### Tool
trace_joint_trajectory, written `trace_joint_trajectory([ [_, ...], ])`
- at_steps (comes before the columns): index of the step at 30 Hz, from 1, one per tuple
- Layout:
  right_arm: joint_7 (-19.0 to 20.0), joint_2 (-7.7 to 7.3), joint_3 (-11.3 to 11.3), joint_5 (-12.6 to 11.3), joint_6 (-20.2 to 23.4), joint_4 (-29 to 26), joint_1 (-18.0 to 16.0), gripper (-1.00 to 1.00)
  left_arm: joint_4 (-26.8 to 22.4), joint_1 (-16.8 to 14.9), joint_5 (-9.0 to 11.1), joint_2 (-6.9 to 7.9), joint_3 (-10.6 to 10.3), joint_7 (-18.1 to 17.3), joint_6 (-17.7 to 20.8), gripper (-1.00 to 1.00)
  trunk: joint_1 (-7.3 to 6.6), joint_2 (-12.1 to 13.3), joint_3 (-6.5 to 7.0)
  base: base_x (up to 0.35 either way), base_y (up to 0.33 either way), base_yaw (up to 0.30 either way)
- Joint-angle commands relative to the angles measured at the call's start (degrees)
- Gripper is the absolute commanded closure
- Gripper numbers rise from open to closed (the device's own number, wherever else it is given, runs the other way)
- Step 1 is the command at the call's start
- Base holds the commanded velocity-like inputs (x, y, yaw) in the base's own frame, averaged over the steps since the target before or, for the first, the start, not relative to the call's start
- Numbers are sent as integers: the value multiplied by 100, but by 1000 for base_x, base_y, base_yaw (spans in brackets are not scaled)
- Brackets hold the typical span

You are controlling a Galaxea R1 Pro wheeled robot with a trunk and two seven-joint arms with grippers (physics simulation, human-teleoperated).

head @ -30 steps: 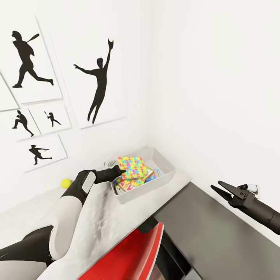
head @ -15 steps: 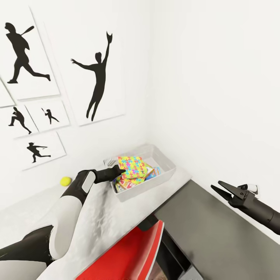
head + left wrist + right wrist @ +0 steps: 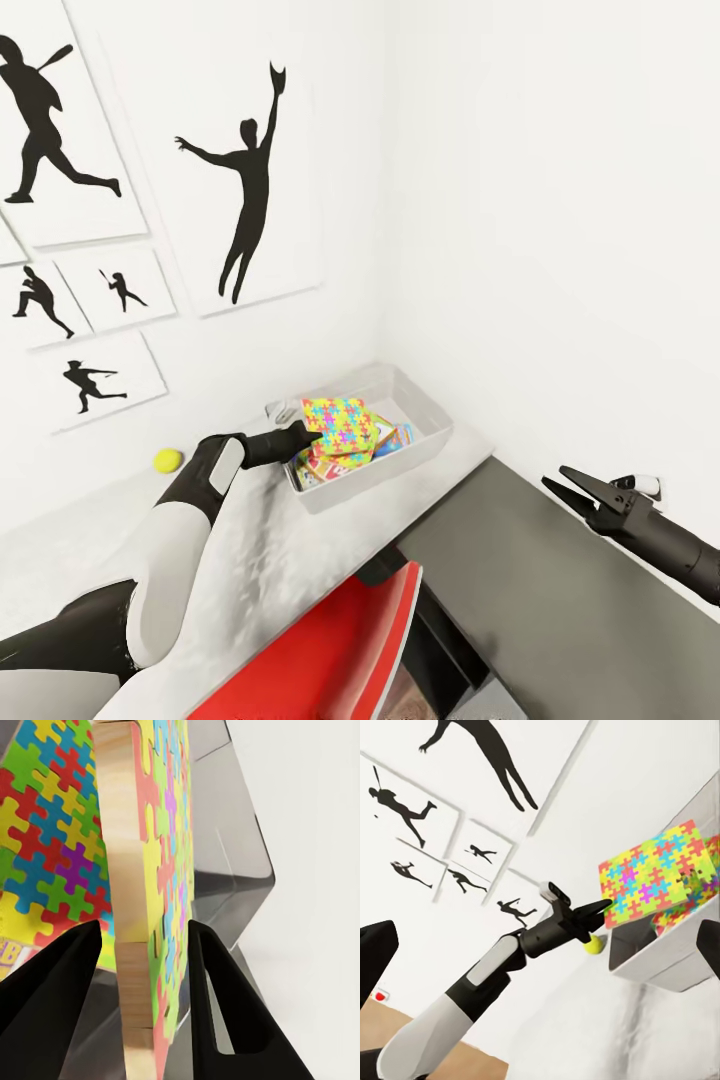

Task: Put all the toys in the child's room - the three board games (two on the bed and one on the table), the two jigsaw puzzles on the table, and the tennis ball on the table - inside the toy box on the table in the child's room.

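The toy box (image 3: 428, 441) stands on the pale table (image 3: 255, 560) in the corner of the room. My left gripper (image 3: 309, 433) is shut on one edge of a jigsaw puzzle (image 3: 342, 423) and holds it tilted over the box. In the left wrist view the puzzle's wooden edge (image 3: 135, 907) sits between the black fingers (image 3: 52, 982), with a second jigsaw puzzle (image 3: 49, 832) lying below it in the box. Board games (image 3: 396, 438) lie in the box under the puzzles. The tennis ball (image 3: 167, 459) rests on the table by the wall, behind my left arm. My right gripper (image 3: 553, 477) hovers open over the dark cabinet.
A lower dark-grey cabinet top (image 3: 560, 610) adjoins the table on the right. A red chair (image 3: 330, 650) stands under the table's near edge. White walls close the corner behind the box, with black silhouette pictures (image 3: 250, 200) on the left one.
The head view has drifted, so wall pictures and ball sit further left. My left gripper still holds the puzzle over the box, slightly lower. The right arm has not moved.
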Motion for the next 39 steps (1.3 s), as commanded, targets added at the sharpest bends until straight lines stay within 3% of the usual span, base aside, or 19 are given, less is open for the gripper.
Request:
trace_joint_trajectory([
  [1, 11, 2, -4, 22, 27, 5, -4, -100, -2, -7, -5, -7, 42, -24, 35, 100, 3, -12, -21, 0, 0, 0],
  [5, 29, 21, -10, 274, 23, 20, -7, -100, -12, -7, -3, 7, 47, -38, 19, 100, 3, -12, -59, 0, 0, 0],
  [8, 39, 29, -12, 329, 23, 21, -8, -100, -14, -7, -1, 11, 50, -41, 8, 100, 3, -12, -87, 0, 0, 0],
  [26, 53, 33, -13, 362, 22, 23, -2, -100, -260, -15, 7, 19, 66, -33, -17, 100, 3, -12, -229, 0, 0, 0],
  [39, 53, 37, -13, 362, 7, 22, 1, -100, -265, -154, 10, 9, 66, -34, -20, 100, 3, -12, -241, 0, 0, 0],
])
